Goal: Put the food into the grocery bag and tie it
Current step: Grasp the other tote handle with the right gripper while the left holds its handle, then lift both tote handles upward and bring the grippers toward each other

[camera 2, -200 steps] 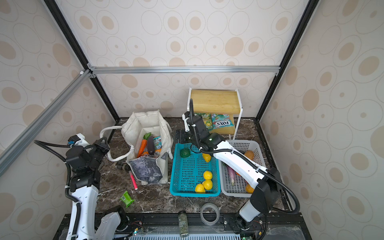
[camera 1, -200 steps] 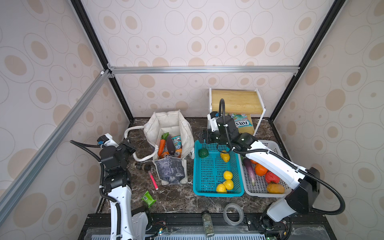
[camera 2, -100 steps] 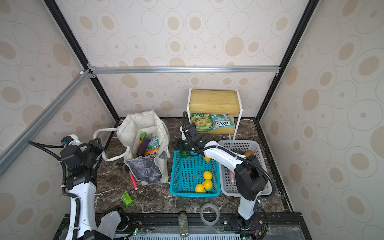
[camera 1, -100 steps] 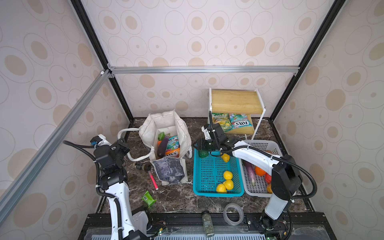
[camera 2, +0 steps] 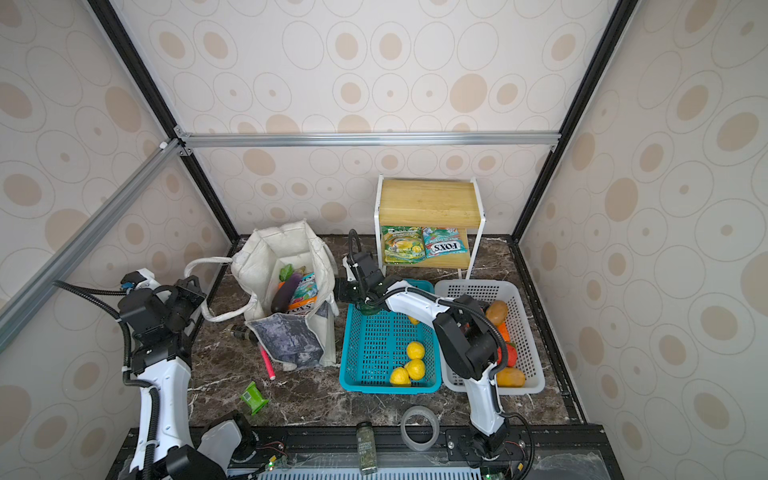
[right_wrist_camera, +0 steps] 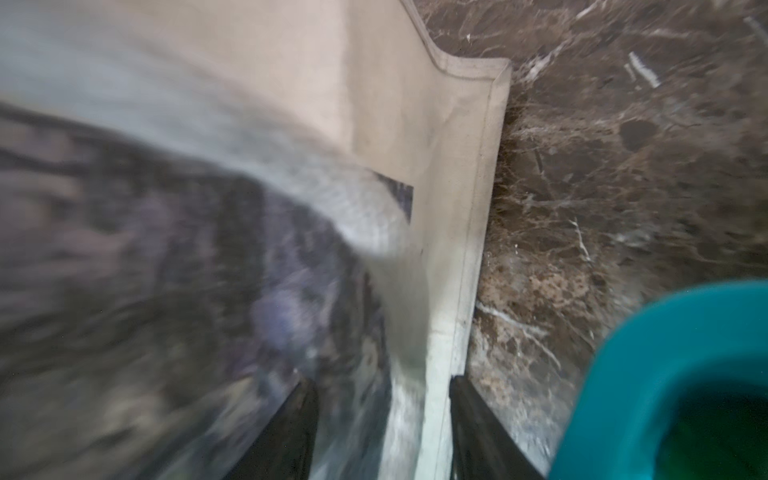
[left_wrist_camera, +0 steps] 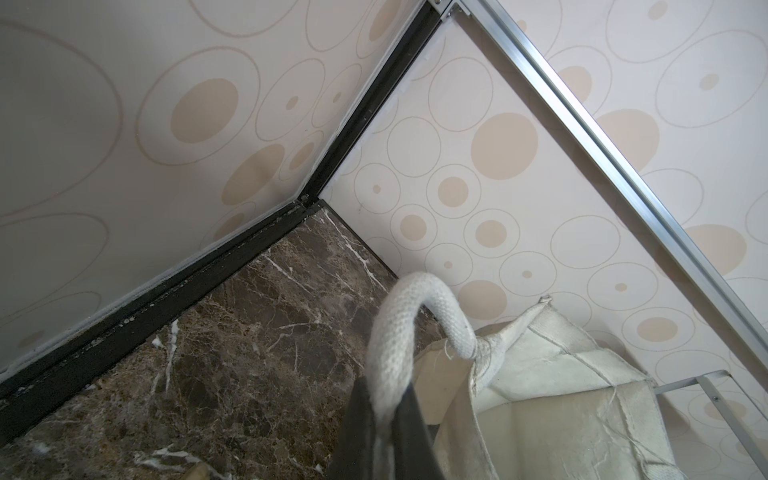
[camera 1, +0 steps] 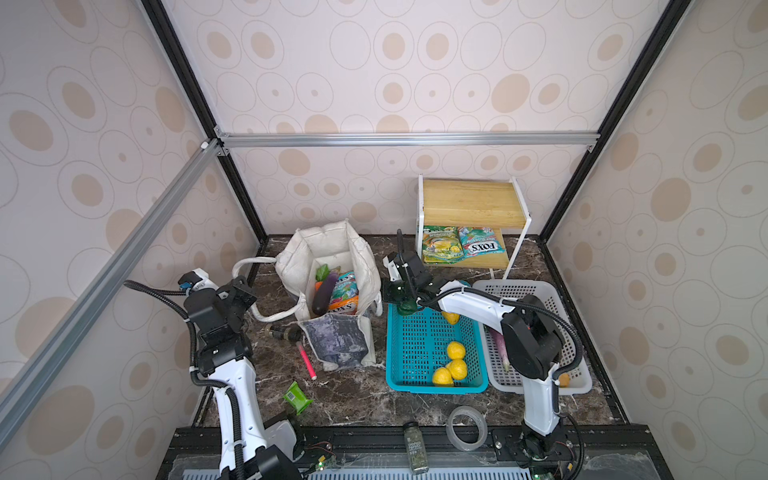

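Now, left fingers (left_wrist_camera: 355, 434) clenched on woven white strap (left_wrist_camera: 397, 328); right fingers (right_wrist_camera: 291, 436) parted astride grocery bag (right_wrist_camera: 415, 124) hem.

The bag (camera 1: 332, 345) is standing on the surface (camera 1: 365, 399) with food (camera 1: 326, 291) lying in it. The left basket (camera 1: 415, 345) is sitting just right of the bag, with the right basket (camera 1: 519, 286) beside it. The shelf (camera 1: 469, 203) is standing behind them, carrying candy packets (camera 1: 461, 249).

grocery bag (camera 1: 332, 249): off-white lining, grey-blue marbled panel | strap handle (left_wrist_camera: 390, 340): white woven | teal basket (camera 1: 434, 388), white basket (camera 1: 540, 291): perforated grid | tabletop (camera 1: 374, 399): brown marble, white veins | walls (camera 1: 415, 62): cream, beige ovals | lemons (camera 1: 456, 350): yellow | eggplant (camera 1: 325, 293): dark purple
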Action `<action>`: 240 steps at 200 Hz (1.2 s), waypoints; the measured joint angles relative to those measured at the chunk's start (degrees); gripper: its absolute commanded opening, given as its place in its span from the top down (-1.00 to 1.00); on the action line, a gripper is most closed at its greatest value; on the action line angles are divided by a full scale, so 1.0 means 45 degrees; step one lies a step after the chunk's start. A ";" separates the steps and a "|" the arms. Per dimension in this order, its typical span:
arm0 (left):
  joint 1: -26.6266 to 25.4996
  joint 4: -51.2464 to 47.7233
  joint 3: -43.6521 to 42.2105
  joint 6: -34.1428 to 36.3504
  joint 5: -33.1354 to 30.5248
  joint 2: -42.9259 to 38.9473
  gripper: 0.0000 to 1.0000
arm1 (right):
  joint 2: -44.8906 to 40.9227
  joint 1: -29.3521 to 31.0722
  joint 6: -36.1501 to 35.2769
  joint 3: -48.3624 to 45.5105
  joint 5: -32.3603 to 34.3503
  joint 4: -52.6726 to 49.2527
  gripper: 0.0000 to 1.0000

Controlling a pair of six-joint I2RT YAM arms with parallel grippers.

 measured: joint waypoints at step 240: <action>0.0034 0.0636 0.0335 -0.0194 0.0923 -0.0112 1.00 | -0.3279 0.0355 -0.3988 0.0612 0.3653 -0.4022 1.00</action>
